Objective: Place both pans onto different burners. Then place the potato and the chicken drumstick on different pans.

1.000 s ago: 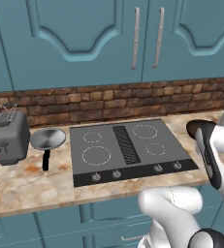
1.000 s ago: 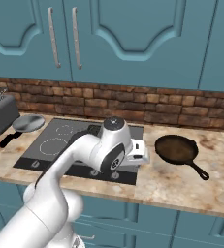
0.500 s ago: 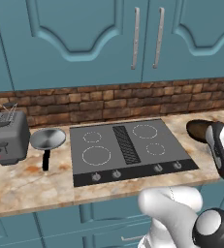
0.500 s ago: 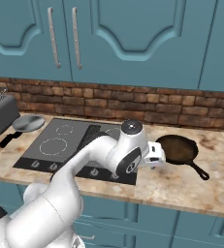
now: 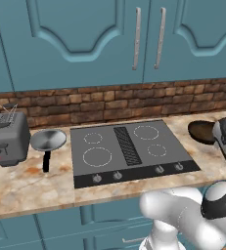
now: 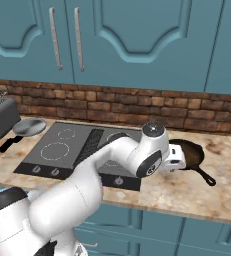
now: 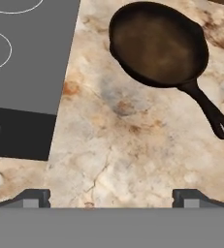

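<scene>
Dark brown pan (image 7: 157, 42) is sitting on the marble counter (image 7: 133, 155) just right of the cooktop (image 5: 129, 151), handle pointing away from it. Silver pan (image 5: 48, 140) is lying on the cooktop's far side, between it and the toaster (image 5: 8, 138), off the burners (image 5: 97, 156). Gripper (image 7: 111, 196) is hovering over bare counter near the brown pan, fingers spread wide, gripping nothing.
</scene>
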Available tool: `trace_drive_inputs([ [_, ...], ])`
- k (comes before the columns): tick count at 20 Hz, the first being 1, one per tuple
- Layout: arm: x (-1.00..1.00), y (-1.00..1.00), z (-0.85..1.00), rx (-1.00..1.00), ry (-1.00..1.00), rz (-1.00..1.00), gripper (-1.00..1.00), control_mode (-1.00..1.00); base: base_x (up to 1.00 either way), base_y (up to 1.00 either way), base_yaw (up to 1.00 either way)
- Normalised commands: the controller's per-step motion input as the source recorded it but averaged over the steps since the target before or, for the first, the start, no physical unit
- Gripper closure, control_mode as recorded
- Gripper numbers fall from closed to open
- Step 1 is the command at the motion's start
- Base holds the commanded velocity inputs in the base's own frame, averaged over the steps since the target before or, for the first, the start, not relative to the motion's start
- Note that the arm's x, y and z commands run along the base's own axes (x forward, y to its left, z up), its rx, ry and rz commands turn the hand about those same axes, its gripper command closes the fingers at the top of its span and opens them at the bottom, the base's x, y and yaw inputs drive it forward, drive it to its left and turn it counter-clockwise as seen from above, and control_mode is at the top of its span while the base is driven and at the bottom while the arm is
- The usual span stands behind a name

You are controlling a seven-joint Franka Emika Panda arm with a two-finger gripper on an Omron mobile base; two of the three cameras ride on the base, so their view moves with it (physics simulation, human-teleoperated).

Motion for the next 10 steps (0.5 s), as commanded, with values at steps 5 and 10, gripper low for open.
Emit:
trace_drive_inputs([
  [5,0.17,-0.46,-0.06,0.0,0.0,0.0,-1.0,-1.0,0.0,0.0,0.0],
  [10,0.17,-0.47,-0.04,0.0,0.0,0.0,-1.0,-1.0,0.0,0.0,0.0],
])
